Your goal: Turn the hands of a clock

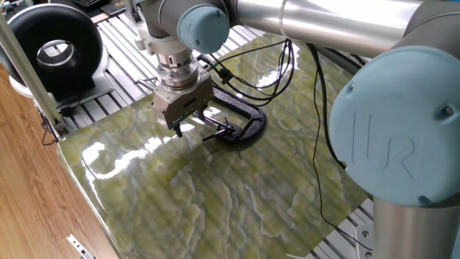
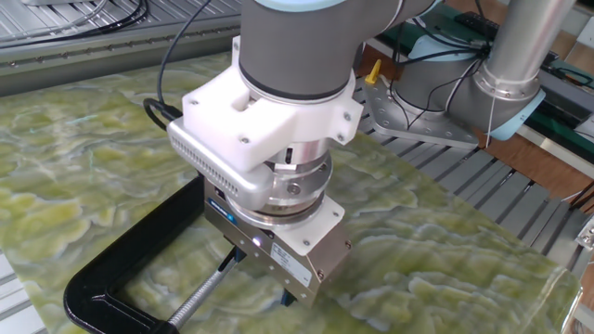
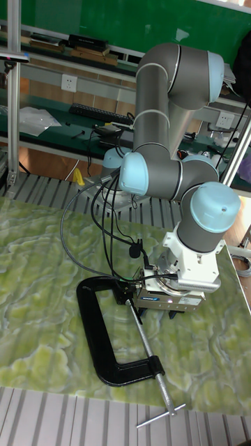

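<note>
Gripper [image 1: 184, 126] pointing down over the green marbled table [image 1: 215, 208], fingers parted and grasping nothing, clock hands [image 1: 218, 132] lying just beside the fingertips, sitting in the black clamp [image 1: 248, 124]

One fixed view: high, looking down across the green marbled table [image 1: 215, 208], arm's elbow joint large in the near right foreground. The other fixed view: low and very close, wrist and gripper [image 2: 299, 295] filling the frame, table edge and rails behind. Tall fixed view: farther back, facing shelves, whole arm visible. All three share the black C-clamp [image 3: 94, 327] beside the gripper.
</note>
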`<state>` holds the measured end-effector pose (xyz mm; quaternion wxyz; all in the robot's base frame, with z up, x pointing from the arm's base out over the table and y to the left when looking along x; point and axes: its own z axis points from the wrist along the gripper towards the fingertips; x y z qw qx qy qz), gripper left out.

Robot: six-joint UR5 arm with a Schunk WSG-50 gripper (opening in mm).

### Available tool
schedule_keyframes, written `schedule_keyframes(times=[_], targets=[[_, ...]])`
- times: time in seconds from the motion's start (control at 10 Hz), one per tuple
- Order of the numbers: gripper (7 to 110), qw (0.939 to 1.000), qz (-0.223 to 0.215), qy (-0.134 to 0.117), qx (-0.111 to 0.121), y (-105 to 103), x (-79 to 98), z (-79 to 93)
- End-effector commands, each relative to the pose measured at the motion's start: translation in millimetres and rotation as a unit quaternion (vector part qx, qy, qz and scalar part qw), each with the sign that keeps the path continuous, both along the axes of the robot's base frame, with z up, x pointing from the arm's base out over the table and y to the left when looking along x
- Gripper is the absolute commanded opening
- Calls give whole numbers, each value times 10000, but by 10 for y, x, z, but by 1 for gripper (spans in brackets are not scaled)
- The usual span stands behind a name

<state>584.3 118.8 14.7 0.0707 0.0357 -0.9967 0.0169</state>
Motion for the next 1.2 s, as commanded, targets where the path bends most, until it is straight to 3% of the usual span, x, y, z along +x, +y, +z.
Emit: schedule_keyframes(times=[0.0,0.2,0.4,0.9,1.0,1.1], targets=[[7,10000,-21,9,-40,-46,7,39],[7,10000,-29,8,-2,-30,9,44],[7,9998,-22,40,190,72,-16,69],[7,9999,-19,-68,145,45,23,69],[22,9999,-8,-144,84,5,65,79],[22,9996,20,-266,95,-7,121,67]])
